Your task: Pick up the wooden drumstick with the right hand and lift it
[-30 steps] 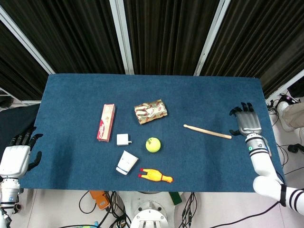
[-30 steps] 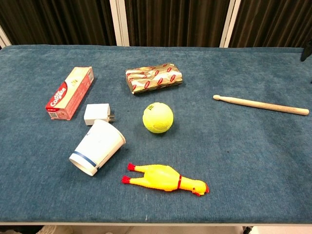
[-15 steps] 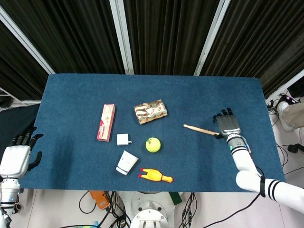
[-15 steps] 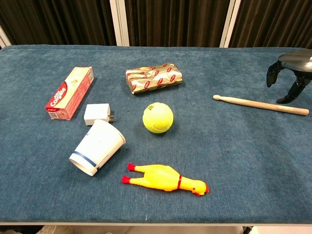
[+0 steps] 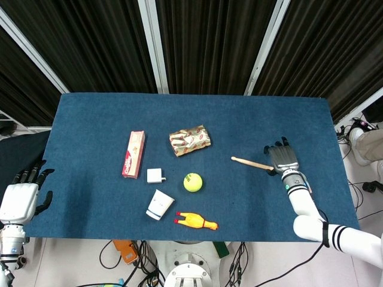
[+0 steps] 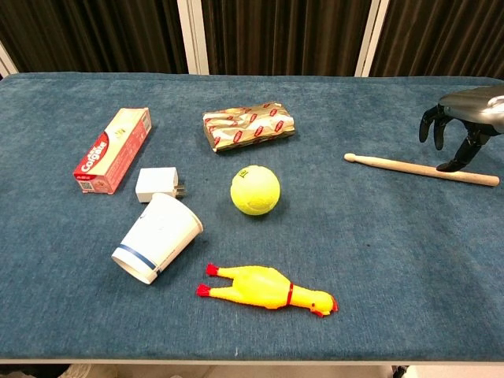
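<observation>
Right hand [image 6: 463, 118] palm down over the thick end of the wooden drumstick [image 6: 409, 167], fingers apart and empty, drumstick flat on blue table [image 6: 378, 260], left hand [image 5: 21, 197] spread at table edge

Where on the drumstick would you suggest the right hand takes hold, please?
Probably the thick butt half of the drumstick, from above: it lies flat with bare cloth around it, and the right hand hangs open over that end, fingers pointing down on both sides.

Robotics lab, blue-felt table [image 5: 108, 113], black curtains [image 5: 203, 42], floor cables [image 5: 128, 257]
</observation>
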